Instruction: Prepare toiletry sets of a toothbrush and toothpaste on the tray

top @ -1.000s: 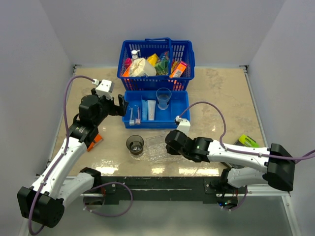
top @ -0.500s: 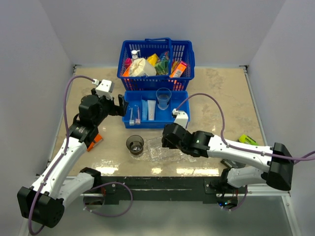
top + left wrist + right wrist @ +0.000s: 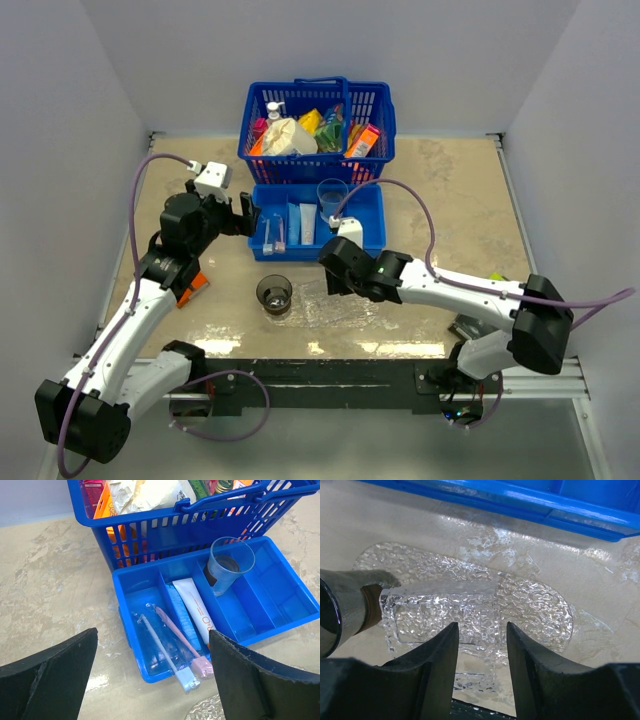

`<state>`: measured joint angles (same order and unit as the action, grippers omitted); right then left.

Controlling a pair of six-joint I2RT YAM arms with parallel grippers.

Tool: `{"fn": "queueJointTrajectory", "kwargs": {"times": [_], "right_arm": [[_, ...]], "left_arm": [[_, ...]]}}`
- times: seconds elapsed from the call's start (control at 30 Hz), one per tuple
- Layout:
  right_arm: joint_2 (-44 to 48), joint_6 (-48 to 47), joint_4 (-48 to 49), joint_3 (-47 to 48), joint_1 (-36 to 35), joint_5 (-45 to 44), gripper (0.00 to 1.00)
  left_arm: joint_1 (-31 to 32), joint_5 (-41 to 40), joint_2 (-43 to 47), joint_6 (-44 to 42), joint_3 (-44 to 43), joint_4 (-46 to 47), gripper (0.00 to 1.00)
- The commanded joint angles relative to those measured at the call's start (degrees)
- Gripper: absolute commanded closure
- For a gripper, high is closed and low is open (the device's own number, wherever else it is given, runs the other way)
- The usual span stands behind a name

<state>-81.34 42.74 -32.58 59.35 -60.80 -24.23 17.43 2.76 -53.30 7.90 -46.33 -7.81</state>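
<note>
1. The left gripper [image 3: 152, 635] hangs spread wide and empty, with the toothbrushes [image 3: 172, 635] straight below it in the blue bin [image 3: 250, 625].
2. Their long axis slants away from the tool, crossing its closing line. The toothpaste [image 3: 196, 607] lies just to the right.
3. The right gripper [image 3: 480, 630], parted and empty, hovers over the tray [image 3: 535, 600], so the left arm is nearer.

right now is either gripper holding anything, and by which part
Nothing is held: left gripper open by the blue divided bin, right gripper open over the clear tray.
</note>
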Motion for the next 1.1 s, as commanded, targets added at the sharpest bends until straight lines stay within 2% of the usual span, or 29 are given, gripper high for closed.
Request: {"fn": "queueJointTrajectory", "kwargs": {"times": [0.0, 0.37, 0.73, 0.93, 1.07], "right_arm": [[-1.2, -3.2, 0.1, 2.7, 0.0, 1.7, 0.54], [-3.6, -3.5, -1.3, 3.2, 0.0, 0.0, 0.58], [-4.9, -3.4, -0.8, 3.1, 0.0, 0.0, 0.67], [-4.9, -2.3, -0.9, 2.9, 0.0, 0.1, 0.74], [-4.8, -1.3, -1.1, 2.8, 0.0, 0.1, 0.84]], "left_arm": [[0.4, -0.2, 0.5, -0.6, 0.0, 1.9, 0.04], [0.3, -0.3, 0.3, -0.6, 0.1, 1.8, 0.04], [0.4, -0.3, 0.1, -0.6, 0.1, 1.9, 0.04], [0.4, -0.3, 0.1, -0.6, 0.0, 1.9, 0.04], [0.4, -0.3, 0.2, -0.6, 0.1, 1.9, 0.04]]}}
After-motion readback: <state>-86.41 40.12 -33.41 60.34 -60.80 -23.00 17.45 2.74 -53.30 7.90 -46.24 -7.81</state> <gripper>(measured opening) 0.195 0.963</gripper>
